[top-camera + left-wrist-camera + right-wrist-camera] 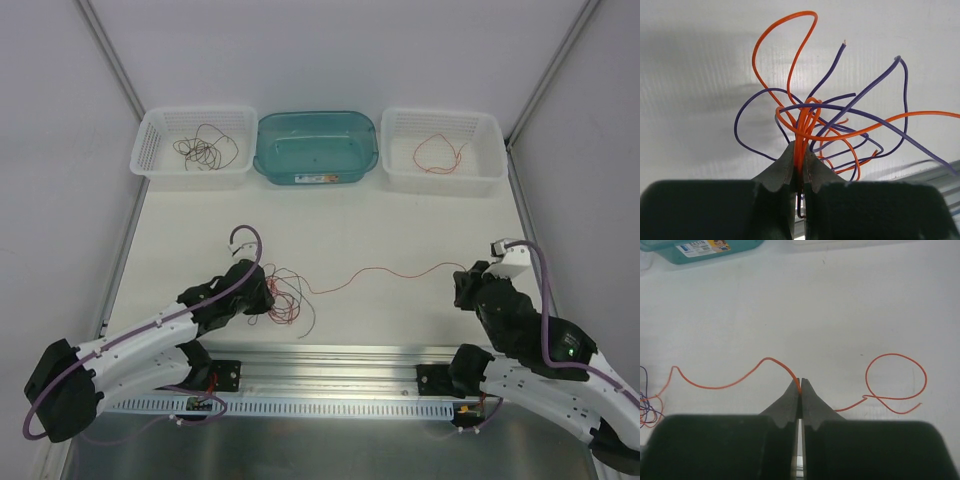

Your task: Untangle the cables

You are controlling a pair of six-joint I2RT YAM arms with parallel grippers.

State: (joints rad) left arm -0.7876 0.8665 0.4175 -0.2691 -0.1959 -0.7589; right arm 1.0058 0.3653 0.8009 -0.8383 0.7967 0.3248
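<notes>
- left end effector (800, 165): fingers pressed together, pinching a bunch of orange strands at the root of the tangle (826, 125)
- a dark purple strand also runs down into the gap between those fingers
- the tangle is orange and dark purple wire; its loops fan up and out from the pinch point, and one bare wire tip pokes out near the top
- in the top view the tangle sits at the left arm's tip, at the near left part of the table (400, 215); whether it is lifted off the surface, cannot tell
- right end effector (800, 385): fingers pressed together on a single orange strand (730, 383), nipped right at the fingertips
- that strand runs in a wavy line across the table from the tangle to the right end effector, slack rather than taut
- past the right fingers, the free end hangs in the air curled into one open loop
- the two arms are well apart, one at each end of the strand
- far edge of the table, left to right: white basket (150, 165) with a coil of dark wire (203, 150), teal tub (268, 160), second white basket (490, 172) with one loose red wire (437, 155)
- the three containers stand side by side, with the tub just beside the left basket
</notes>
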